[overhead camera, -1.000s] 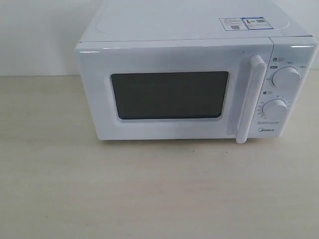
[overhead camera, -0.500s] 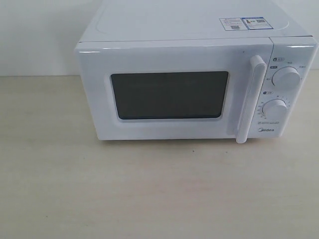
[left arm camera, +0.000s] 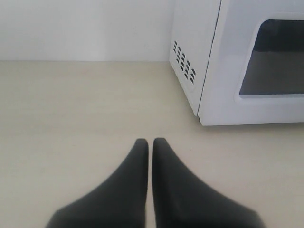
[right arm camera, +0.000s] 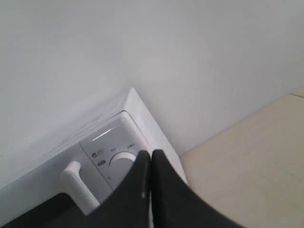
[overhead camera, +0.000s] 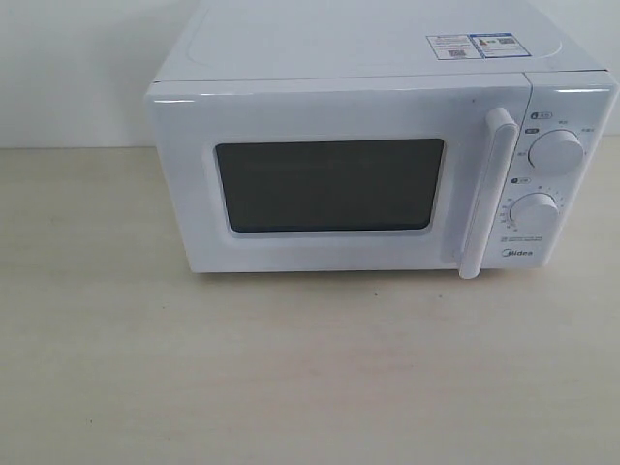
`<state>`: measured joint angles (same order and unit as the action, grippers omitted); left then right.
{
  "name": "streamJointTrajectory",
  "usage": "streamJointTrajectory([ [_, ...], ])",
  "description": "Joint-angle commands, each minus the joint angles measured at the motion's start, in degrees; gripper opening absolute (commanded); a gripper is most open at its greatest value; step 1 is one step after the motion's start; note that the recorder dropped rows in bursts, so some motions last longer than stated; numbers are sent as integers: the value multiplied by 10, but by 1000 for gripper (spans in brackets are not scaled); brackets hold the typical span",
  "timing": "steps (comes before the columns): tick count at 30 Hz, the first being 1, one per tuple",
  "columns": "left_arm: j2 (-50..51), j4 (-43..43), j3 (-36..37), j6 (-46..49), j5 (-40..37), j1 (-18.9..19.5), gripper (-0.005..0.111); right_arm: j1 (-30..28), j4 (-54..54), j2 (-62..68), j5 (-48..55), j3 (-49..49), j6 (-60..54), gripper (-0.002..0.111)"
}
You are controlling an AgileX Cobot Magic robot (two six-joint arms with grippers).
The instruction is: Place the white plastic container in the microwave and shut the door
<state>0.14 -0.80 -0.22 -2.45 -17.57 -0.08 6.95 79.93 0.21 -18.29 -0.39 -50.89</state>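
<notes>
The white microwave [overhead camera: 378, 165] stands at the back of the table with its door [overhead camera: 329, 184] shut, the dark window facing forward and the bar handle [overhead camera: 484, 194] upright beside two round dials [overhead camera: 555, 150]. The white plastic container is out of view in every frame. My left gripper [left arm camera: 150, 141] is shut and empty, low over the table off the microwave's [left arm camera: 223, 61] vented left side. My right gripper [right arm camera: 151, 153] is shut and empty, still well short of the microwave, pointing toward its dial [right arm camera: 121, 159] end. Neither gripper shows in the exterior view.
A beige tabletop [overhead camera: 291, 368] spreads in front of the microwave and to its left [left arm camera: 85, 104]. A plain white wall [right arm camera: 166, 47] runs behind. A sticker [overhead camera: 470, 45] lies on the microwave's top.
</notes>
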Motion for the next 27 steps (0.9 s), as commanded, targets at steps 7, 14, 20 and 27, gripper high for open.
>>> streamJointTrajectory([
  [7,-1,2,2,-5,-1,2,4,-1,-364,-2,139,4,138,0],
  [14,-1,2,2,-5,-1,2,4,-1,-769,-2,215,4,469,0],
  [20,-1,2,2,-5,-1,2,4,-13,-815,-2,332,4,498,0],
  [27,-1,2,2,-5,-1,2,4,-13,-822,-2,389,4,499,0],
])
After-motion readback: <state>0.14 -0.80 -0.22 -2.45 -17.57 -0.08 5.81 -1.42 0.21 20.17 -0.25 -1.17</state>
